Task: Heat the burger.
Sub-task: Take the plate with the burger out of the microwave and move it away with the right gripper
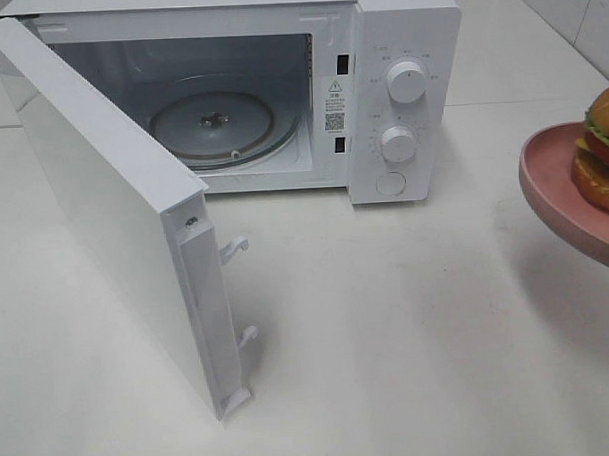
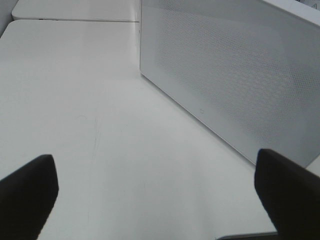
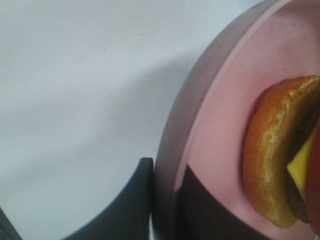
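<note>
A kitchen-like setup: a white microwave [image 1: 280, 89] on a pale countertop [image 1: 408, 324] beside tiled wall [image 1: 577, 13].

The microwave [image 1: 280, 89] carries the only print in view. On the front frame of its cavity, just beside the control panel [image 1: 400, 105], sits a small white sticker [image 1: 334, 103] with a warning triangle at the top, a few lines of tiny print and a square code beneath; none of it can be read. Faint markings ring the upper knob [image 1: 406, 81] and the lower knob [image 1: 398, 143], too small to make out. No brand name can be read.
</note>
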You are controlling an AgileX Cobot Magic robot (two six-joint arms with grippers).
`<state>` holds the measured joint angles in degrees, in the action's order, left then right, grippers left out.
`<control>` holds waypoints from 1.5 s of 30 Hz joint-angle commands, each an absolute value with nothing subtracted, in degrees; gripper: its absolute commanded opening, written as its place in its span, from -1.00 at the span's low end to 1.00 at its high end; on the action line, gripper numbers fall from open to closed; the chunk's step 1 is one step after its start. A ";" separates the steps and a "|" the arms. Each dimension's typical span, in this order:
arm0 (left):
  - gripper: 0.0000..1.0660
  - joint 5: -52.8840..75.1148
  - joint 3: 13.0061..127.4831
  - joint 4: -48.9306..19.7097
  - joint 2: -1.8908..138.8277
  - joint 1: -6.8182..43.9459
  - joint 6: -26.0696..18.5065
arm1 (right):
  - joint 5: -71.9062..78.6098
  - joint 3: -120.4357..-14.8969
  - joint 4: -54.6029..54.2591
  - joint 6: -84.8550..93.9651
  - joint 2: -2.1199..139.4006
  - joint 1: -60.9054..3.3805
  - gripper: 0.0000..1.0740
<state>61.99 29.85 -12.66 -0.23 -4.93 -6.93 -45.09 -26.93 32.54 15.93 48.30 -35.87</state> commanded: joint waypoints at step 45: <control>0.88 61.31 29.62 -13.24 -0.57 -4.98 -6.65 | -53.63 -30.48 52.08 -52.25 81.65 -35.81 -0.98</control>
